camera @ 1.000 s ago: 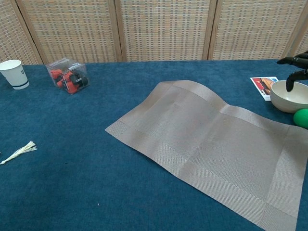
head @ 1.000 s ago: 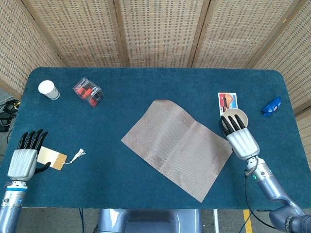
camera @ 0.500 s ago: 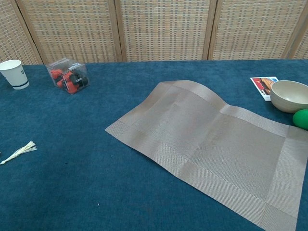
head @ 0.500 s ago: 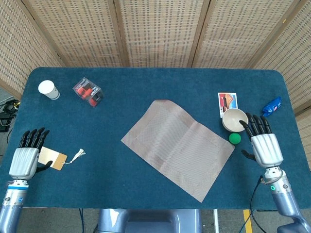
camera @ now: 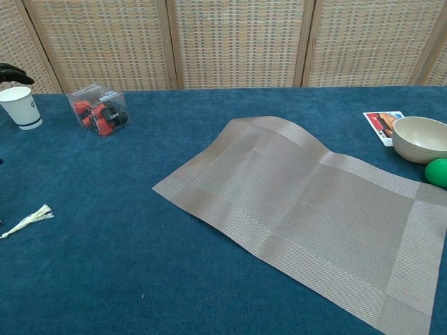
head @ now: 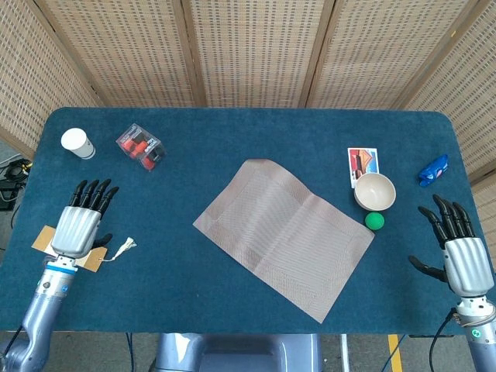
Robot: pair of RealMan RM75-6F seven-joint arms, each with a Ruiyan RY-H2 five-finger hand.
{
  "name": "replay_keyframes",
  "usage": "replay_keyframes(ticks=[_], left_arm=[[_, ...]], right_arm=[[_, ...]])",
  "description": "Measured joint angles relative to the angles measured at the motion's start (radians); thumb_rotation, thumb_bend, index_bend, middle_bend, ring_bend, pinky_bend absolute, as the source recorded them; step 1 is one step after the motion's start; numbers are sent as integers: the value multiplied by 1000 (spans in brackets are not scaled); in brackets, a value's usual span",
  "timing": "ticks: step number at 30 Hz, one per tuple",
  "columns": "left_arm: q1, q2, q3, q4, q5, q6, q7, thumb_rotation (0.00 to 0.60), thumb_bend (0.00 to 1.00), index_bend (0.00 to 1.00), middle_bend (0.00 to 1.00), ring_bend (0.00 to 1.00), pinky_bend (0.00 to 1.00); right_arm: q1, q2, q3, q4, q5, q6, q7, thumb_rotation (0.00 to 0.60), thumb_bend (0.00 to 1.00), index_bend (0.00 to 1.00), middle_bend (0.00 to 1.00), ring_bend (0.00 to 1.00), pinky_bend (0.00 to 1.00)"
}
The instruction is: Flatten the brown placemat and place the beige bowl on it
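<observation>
The brown placemat (head: 283, 232) (camera: 307, 213) lies spread in the middle of the table, slightly humped along its far corner. A beige bowl (head: 375, 191) (camera: 420, 139) stands upright on the cloth just off the mat's right corner, with nothing in it. My right hand (head: 460, 252) hovers at the table's right front edge, fingers spread, apart from the bowl. Over the left front part of the table my left hand (head: 81, 223) is flat with spread fingers, holding nothing. Only a dark fingertip (camera: 14, 72) of it shows in the chest view.
A green ball (head: 375, 221) (camera: 438, 172) sits against the mat's right corner, in front of the bowl. A picture card (head: 363, 163), a blue object (head: 434, 170), a white cup (head: 77, 142), a clear box with red parts (head: 140, 146) and a tasselled tag (head: 93, 256) lie around.
My right hand has drawn back from the bowl to the right front edge. My left hand has moved forward and inward over the tag. Bowl and mat have stayed put.
</observation>
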Motion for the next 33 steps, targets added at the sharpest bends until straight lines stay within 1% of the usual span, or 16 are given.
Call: replay_keyframes(ticks=[6,10,13,19,24,33], left_arm=[[-91,-53,-23,28,-31,-110,65,600,117,118,0,0,0],[-165,-113,-40,73,-69,-188,119,600,120,130,0,0,0],[-214,-164,-54,118,-92,-226,160,600,124,146,0,0,0],[-301,-269,-73,216,-146,-284,228,600,127,162,0,0,0],[-339,-322,-66,266,-172,-312,265,600,127,141,0,0,0],[-382,-395,-56,340,-207,-333,294,600,134,139,0,0,0]], right_arm=[[-1,6,-5,-1,-20,-7,24,600,214,170,0,0,22],[-2,8,0,0,-19,-8,39,600,215,173,0,0,22],[-4,15,9,2,-8,-11,64,600,214,174,0,0,22],[-6,22,26,14,12,-23,99,600,215,175,0,0,22],[-5,21,32,20,19,-37,112,600,214,176,0,0,22],[-8,22,39,24,20,-35,128,600,214,178,0,0,22]])
